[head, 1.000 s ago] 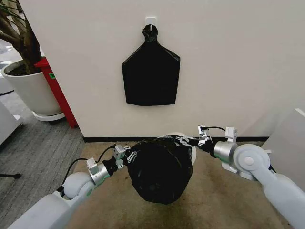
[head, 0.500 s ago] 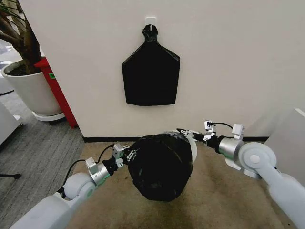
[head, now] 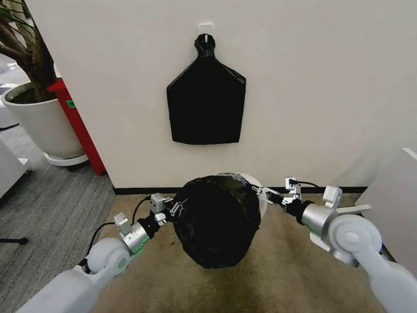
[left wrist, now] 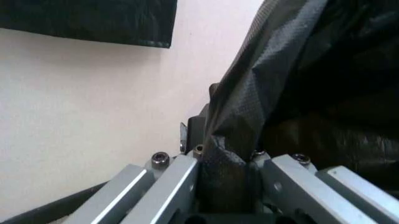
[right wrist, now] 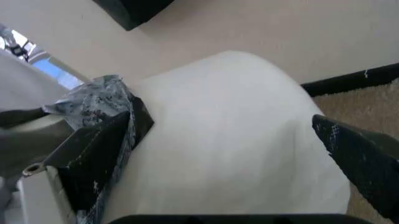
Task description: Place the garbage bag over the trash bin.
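From the head camera, the thin, glossy black plastic garbage bag [head: 216, 220] bulges over the round cream-white plastic trash bin [head: 258, 193], covering almost all of it; only a sliver of pale wall and rim peeks out on the robot's right side. The bin stands on tan carpet [head: 293, 280] close to the beige wall [head: 313, 85]. The left gripper [head: 173, 210] is at the bag's left edge, touching the plastic. The right gripper [head: 268, 193] sits just beside the bin's exposed right side. On the wall above hangs a flat black bag bundle with a knotted neck [head: 206, 99], and a large white plant pot [head: 40, 120] stands well off to the left.

In the left wrist view, the left gripper's metal fingers [left wrist: 168, 186] are pinching a fold of the crinkled bag [left wrist: 293, 84] between them.

In the right wrist view, the bin's smooth white wall [right wrist: 231, 140] lies between the right gripper's spread fingers [right wrist: 103, 149]; a crumpled scrap of bag [right wrist: 100, 100] sits against one of them.
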Available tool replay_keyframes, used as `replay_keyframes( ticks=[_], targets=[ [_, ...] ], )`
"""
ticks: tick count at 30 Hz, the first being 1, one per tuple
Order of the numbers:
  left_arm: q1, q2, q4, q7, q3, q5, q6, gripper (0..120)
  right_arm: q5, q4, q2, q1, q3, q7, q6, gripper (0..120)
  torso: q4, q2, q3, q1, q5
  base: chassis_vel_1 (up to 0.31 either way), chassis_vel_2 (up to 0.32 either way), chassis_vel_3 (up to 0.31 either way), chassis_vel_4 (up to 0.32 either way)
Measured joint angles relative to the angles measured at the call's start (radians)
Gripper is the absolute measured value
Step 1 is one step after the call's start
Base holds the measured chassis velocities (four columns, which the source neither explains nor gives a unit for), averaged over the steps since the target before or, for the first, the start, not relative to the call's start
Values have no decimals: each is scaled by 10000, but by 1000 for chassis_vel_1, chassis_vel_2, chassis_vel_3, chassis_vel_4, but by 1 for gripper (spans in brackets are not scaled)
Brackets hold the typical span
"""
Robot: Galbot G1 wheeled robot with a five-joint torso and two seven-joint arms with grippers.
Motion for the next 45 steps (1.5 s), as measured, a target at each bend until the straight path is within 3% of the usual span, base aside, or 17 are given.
replay_keyframes(
  ticks=[18, 21, 23, 28, 29, 34, 36, 37, 41, 42, 43, 45],
  targets=[
    [-176, -49, 417, -293, 35, -854, 477, 0, 1505, 1125, 55, -383, 871, 738, 316, 100, 0, 0, 0, 0, -3, 0, 0, 0, 0],
    [-176, -145, 307, -1660, 83, -1554, 1004, 0, 1206, 1236, 232, -703, 1216, 701, 418, 100, 2, 0, 0, 0, -2, 0, 0, 0, 0],
    [-176, -173, 248, -1999, 86, -1619, 1152, 0, 1007, 1278, 292, -855, 1308, 614, 427, 100, 1, 0, 1, 0, 0, 0, 0, 0, 0],
    [-204, -319, -77, -3997, 164, -1666, 2079, 0, -1245, 1667, 940, -1961, 1756, -125, 497, 100, -3, 0, 0, 0, -1, 0, 0, 0, 0],
    [-204, -319, -77, -3997, 164, -1666, 2079, 0, -1245, 1667, 940, -1961, 1756, -125, 497, 100, -3, 0, 0, 0, -1, 0, 0, 0, 0],
    [-363, -604, -821, -6922, 343, -2508, 3737, 0, -3570, 2219, 2003, -2923, 1711, -833, 773, 100, 0, 0, 0, 0, -1, 0, 0, 0, 0],
    [-542, -756, -1222, -8073, 407, -3336, 4544, 0, -4411, 2463, 2356, -3278, 1577, -1145, 993, 100, 0, 0, 0, 0, 0, 0, 0, 0, 0],
    [-542, -756, -1222, -8073, 407, -3336, 4544, 0, -4411, 2463, 2356, -3278, 1577, -1145, 993, 100, 0, 0, 0, 0, 0, 0, 0, 0, 0],
    [-1205, -979, -1930, -10694, 565, -5507, 5960, 0, -5504, 2817, 2836, -3678, 1346, -1378, 1271, 100, -2, 0, -1, -1, 0, 0, 0, 0, 0],
    [-1246, -988, -1959, -10820, 577, -5617, 6009, 0, -5542, 2826, 2854, -3685, 1338, -1391, 1283, 100, -1, 0, -1, 0, 0, 0, 0, 0, 0],
    [-1826, -1092, -2279, -12778, 848, -7360, 6618, 0, -5639, 2876, 2957, -3654, 1299, -1407, 1346, 100, -2, 1, 0, 0, 1, 0, 0, 0, 0],
    [-2106, -1127, -2359, -13554, 1110, -7885, 6779, 0, -5639, 2890, 2993, -3613, 1336, -1405, 1380, 100, -2, 0, 1, 0, -1, 0, 0, 0, 0]
  ],
)
